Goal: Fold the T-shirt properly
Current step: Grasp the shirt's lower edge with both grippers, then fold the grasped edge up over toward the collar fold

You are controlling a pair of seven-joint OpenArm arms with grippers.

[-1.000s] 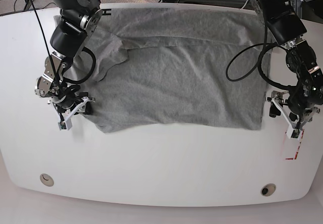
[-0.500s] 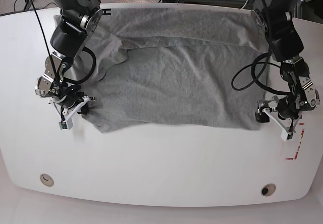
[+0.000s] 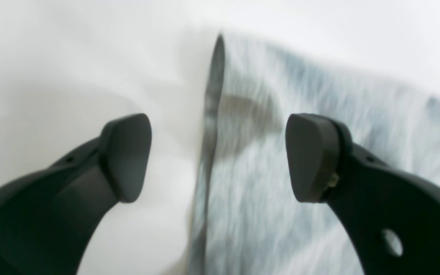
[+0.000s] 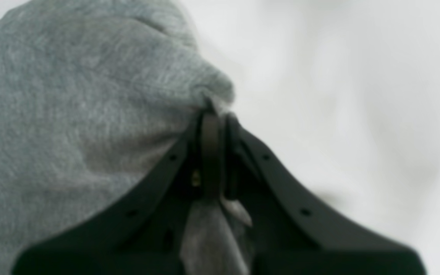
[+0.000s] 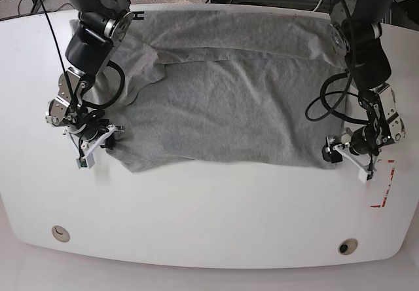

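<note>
The grey T-shirt (image 5: 236, 107) lies spread and wrinkled across the white table (image 5: 209, 212), with its far part folded over. My right gripper (image 5: 99, 144) is at the shirt's near-left corner. In the right wrist view the right gripper (image 4: 214, 118) is shut on a pinched fold of the T-shirt (image 4: 71, 95). My left gripper (image 5: 345, 156) is at the near-right corner. In the left wrist view the left gripper (image 3: 220, 152) is open and straddles the edge of the T-shirt (image 3: 250, 214), one finger (image 3: 126, 156) over bare table and the other over cloth.
Red tape marks (image 5: 383, 193) lie on the table near the right edge. Two round holes (image 5: 60, 232) (image 5: 347, 246) sit near the front edge. Black cables loop beside both arms.
The left arm has slid in from beside the red tape to the shirt's near-right corner, its jaws opening wider. The right gripper has shut on the near-left corner.
</note>
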